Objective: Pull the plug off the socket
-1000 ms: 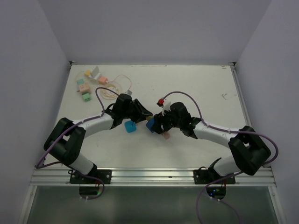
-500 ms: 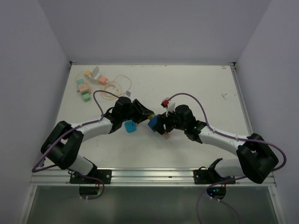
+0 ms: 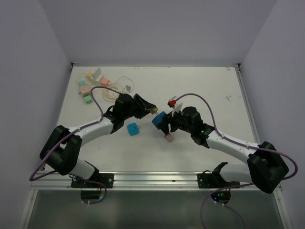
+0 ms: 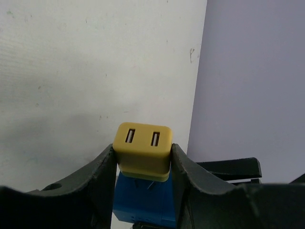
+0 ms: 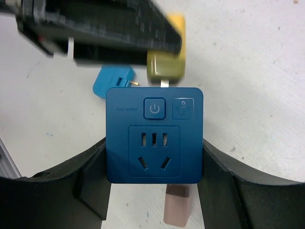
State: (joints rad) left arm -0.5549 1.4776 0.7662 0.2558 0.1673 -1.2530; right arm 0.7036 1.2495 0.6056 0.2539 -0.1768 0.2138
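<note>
Plug [image 4: 143, 150], yellow, sits clamped between the left fingers [image 4: 102, 174], while the right fingers [image 5: 93, 174] clasp the blue socket [image 5: 155, 143] by its sides. Each arm holds one half and the two have been drawn apart along the pins. Both are held up near the middle of the worktop [image 3: 205, 86]. A strip of metal pin shows between the two bodies, so the plug looks out and free. Open room lies behind each arm for pulling back. A light-blue block [image 3: 133, 129] and a pink piece [image 3: 168, 138] lie close below; the side walls stand well apart.
</note>
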